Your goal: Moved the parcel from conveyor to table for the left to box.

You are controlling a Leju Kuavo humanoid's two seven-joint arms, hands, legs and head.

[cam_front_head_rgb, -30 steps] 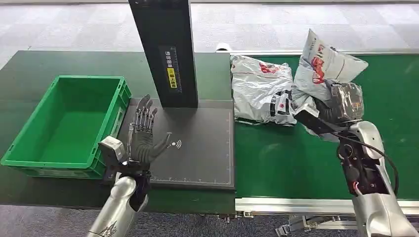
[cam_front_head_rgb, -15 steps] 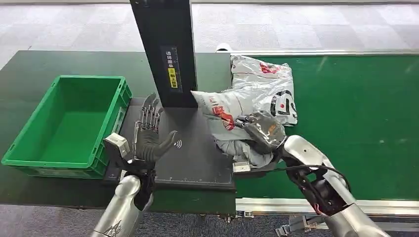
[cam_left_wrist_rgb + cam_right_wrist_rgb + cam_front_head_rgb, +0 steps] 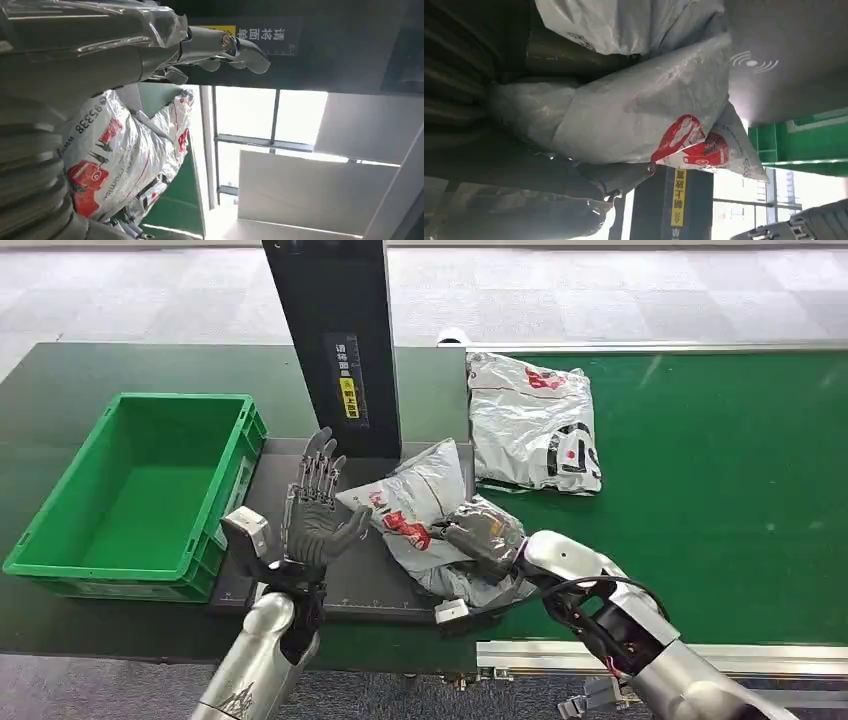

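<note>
A grey plastic parcel (image 3: pixel 415 502) with red print lies over the dark scanner pad (image 3: pixel 330 580) on the table, and my right hand (image 3: pixel 485 535) grips its near end. The right wrist view shows the same parcel (image 3: pixel 634 115) bunched against the hand. My left hand (image 3: pixel 312 508) stands upright and open beside the parcel, palm toward it, its thumb close to the bag's edge. In the left wrist view the parcel (image 3: pixel 117 155) sits just past the hand (image 3: pixel 100 55). A second grey parcel (image 3: pixel 530 420) lies on the green conveyor (image 3: pixel 720 490).
A green crate (image 3: pixel 140 490) stands to the left of the pad. A black scanner post (image 3: pixel 335 340) rises behind the pad, close to my left hand's fingertips. The conveyor's metal front rail (image 3: pixel 660 655) runs along the near right.
My right hand has carried the parcel from the conveyor leftward and down onto the scanner pad. The left hand has shifted slightly right toward it, still open.
</note>
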